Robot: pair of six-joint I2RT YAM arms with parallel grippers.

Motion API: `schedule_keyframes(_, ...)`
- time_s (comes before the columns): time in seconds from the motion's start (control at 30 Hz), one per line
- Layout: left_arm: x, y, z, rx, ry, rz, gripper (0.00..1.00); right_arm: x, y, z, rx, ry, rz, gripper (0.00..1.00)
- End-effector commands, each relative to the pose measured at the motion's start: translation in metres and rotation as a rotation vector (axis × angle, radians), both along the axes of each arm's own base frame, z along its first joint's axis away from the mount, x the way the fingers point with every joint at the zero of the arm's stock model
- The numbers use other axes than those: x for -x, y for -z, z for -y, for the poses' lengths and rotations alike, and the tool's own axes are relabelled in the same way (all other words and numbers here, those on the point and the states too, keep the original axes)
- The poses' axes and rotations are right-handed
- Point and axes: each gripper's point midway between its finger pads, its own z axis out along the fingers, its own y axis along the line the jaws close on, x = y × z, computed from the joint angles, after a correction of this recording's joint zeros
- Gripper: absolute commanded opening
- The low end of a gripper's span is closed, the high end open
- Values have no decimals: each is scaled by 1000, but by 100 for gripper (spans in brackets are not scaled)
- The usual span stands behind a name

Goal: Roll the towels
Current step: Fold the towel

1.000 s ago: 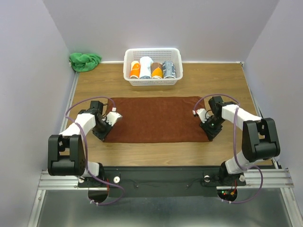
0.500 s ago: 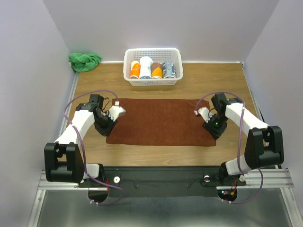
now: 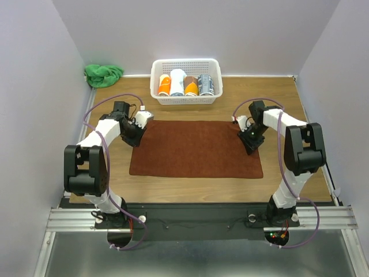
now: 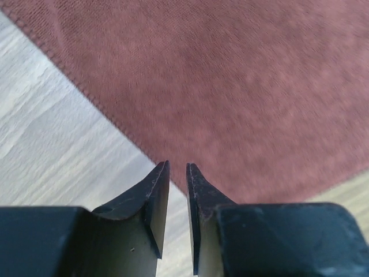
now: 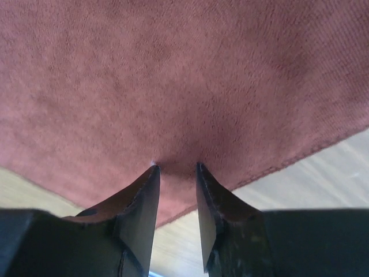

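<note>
Wood table (image 3: pixel 288 98) partly covered by the reddish-brown towel (image 3: pixel 196 149), spread flat mid-table with its long side across. It looks laid out for rolling, no roll started yet. Basket (image 3: pixel 185 62) of cans and a bottle sits at the far edge, clear of the work. Green towel (image 3: pixel 104 75) is bunched in the far-left corner, probably queued. Left gripper (image 4: pixel 177 167) at the towel's far-left corner, jaws a narrow slit apart, nothing between. Right gripper (image 5: pixel 176 167) tips down near the far-right edge, slightly apart; can't tell if cloth is nipped.

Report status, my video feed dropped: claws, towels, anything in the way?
Left claw slightly open at left edge of brown towel. Right claw open, tips at its right edge. Brown towel flat, unrolled; green towel crumpled far-left corner. Nothing in the way.
</note>
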Motion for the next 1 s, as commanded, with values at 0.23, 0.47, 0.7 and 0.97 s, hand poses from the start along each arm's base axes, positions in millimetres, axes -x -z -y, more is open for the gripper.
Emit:
schedule_keyframes(0.23, 40, 37, -16, -81, 12, -47, 26, -9, 16, 0, -6, 40, 32, 37)
schedule_keyframes(0.47, 40, 21, -12, -62, 17, -16, 27, 4, -8, -3, -42, 7, 68, 43)
schedule_keyframes(0.7, -27, -62, 17, 91, 29, 206, 53, -63, -73, -15, -180, 120, 255, 100)
schedule_keyframes(0.97, -92, -105, 15, 193, -15, 330, 64, -142, -86, 39, -148, 313, 351, 75)
